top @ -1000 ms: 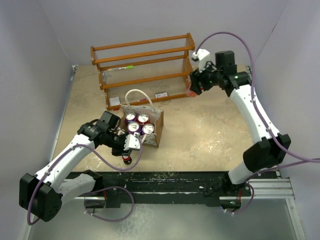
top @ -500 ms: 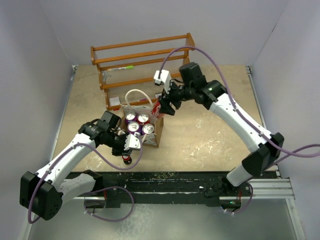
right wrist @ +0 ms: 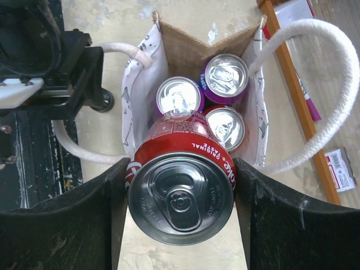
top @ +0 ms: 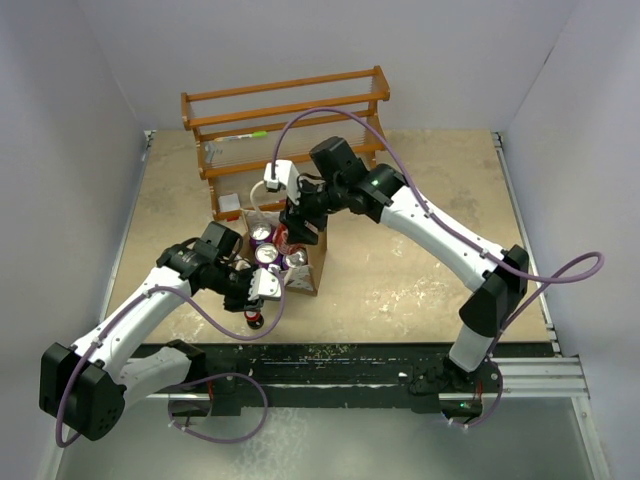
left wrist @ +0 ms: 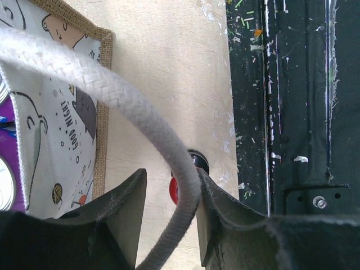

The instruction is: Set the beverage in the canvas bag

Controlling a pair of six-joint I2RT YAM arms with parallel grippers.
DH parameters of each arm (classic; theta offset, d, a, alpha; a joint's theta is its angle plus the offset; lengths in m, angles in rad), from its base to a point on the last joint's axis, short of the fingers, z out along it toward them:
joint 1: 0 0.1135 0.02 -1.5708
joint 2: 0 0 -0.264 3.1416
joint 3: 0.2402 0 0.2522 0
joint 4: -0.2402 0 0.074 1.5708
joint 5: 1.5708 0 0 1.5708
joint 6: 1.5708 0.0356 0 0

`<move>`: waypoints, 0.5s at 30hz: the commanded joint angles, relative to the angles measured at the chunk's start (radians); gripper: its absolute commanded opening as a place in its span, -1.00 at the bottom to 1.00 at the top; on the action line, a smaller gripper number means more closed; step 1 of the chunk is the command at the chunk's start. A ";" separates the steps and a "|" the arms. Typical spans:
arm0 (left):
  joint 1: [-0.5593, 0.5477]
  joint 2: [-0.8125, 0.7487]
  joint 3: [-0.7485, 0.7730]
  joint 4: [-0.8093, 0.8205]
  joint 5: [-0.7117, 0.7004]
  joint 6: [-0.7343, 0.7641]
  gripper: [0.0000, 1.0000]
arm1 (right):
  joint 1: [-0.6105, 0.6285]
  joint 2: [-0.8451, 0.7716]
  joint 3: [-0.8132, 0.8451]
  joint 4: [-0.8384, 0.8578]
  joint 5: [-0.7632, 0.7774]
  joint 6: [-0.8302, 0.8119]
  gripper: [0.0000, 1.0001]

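Observation:
The canvas bag (top: 308,272) stands open mid-table and holds four cans (right wrist: 225,76), one of them red. My right gripper (top: 292,222) is shut on a red cola can (right wrist: 183,180), held upright right above the bag's open mouth (right wrist: 135,107), over its far right corner. My left gripper (left wrist: 170,180) is by the bag's near side. The bag's white rope handle (left wrist: 112,101) runs between its fingers, against the right finger (left wrist: 216,197) with a gap to the other. In the top view the left gripper (top: 262,292) sits at the bag's front left.
A wooden rack (top: 290,130) stands behind the bag, with small white cards (top: 229,203) at its foot. A small red and black round object (left wrist: 175,188) lies on the table under my left gripper. The black base rail (left wrist: 292,112) runs along the near edge.
My right arm has swung left from the rack's right end to above the bag, carrying the red can. The left arm and bag have not moved.

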 commanded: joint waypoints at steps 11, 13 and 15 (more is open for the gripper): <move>-0.002 -0.014 0.017 -0.001 0.020 -0.007 -0.15 | 0.012 0.045 0.084 0.019 0.132 0.034 -0.81; -0.002 -0.014 0.017 -0.001 0.020 -0.007 -0.15 | 0.012 0.052 0.077 0.017 0.136 0.034 -0.82; -0.002 -0.015 0.016 -0.001 0.020 -0.008 -0.15 | 0.012 0.049 0.069 0.013 0.162 0.028 -0.83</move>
